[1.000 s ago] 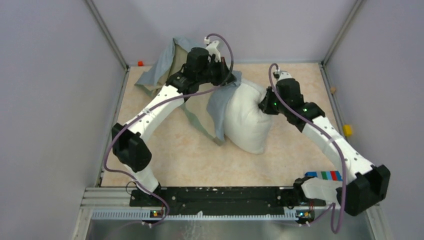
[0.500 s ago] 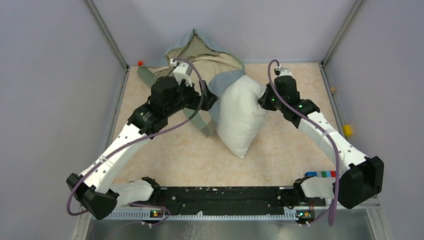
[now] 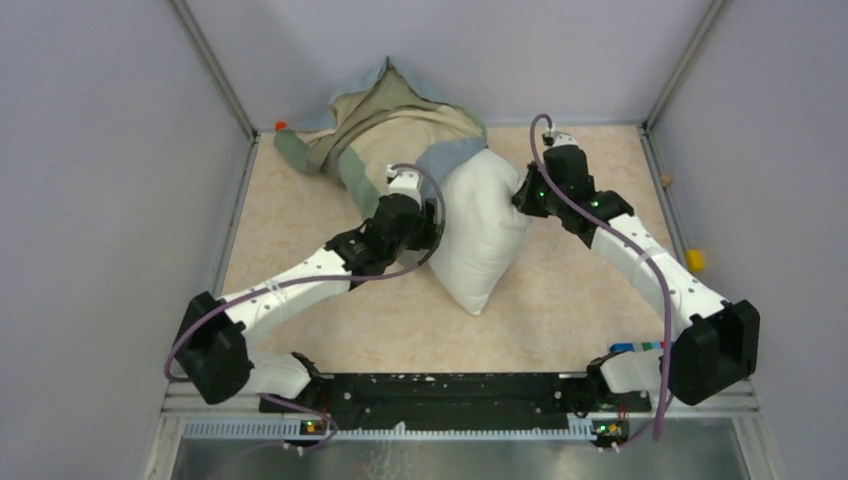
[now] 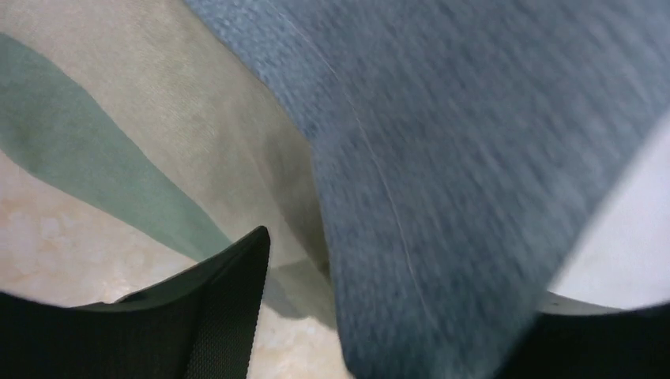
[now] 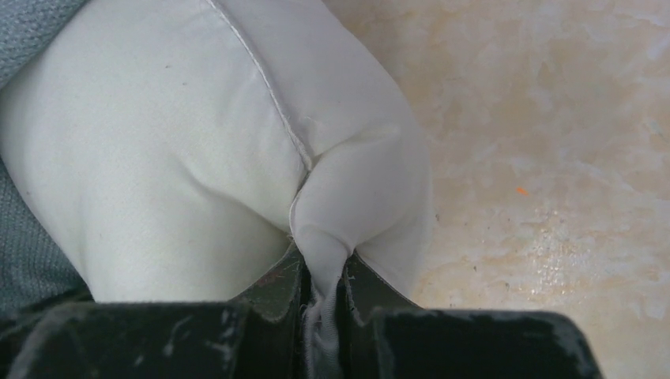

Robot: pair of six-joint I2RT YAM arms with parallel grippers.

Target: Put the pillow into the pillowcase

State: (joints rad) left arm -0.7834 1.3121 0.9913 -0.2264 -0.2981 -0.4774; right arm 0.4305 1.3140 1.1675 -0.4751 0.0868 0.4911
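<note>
The white pillow stands on edge mid-table, its upper end tucked a little into the pillowcase. The pillowcase is wrinkled grey-blue cloth with a tan inside, heaped against the back wall. My right gripper is shut on a pinched corner of the pillow; the right wrist view shows the white fabric squeezed between its jaws. My left gripper sits at the pillow's left edge. Its jaws stand wide apart with a hanging flap of the pillowcase between them. The pillow shows at the right.
Grey walls with metal posts close in the beige tabletop on three sides. A small orange piece lies in the back left corner. A yellow block sits by the right wall, and a coloured strip near the right arm's base.
My left gripper let go of the pillowcase at the back, opened, and swung down and toward the front, to the pillow's left edge. The pillowcase dropped into a heap. The right arm shifted slightly.
</note>
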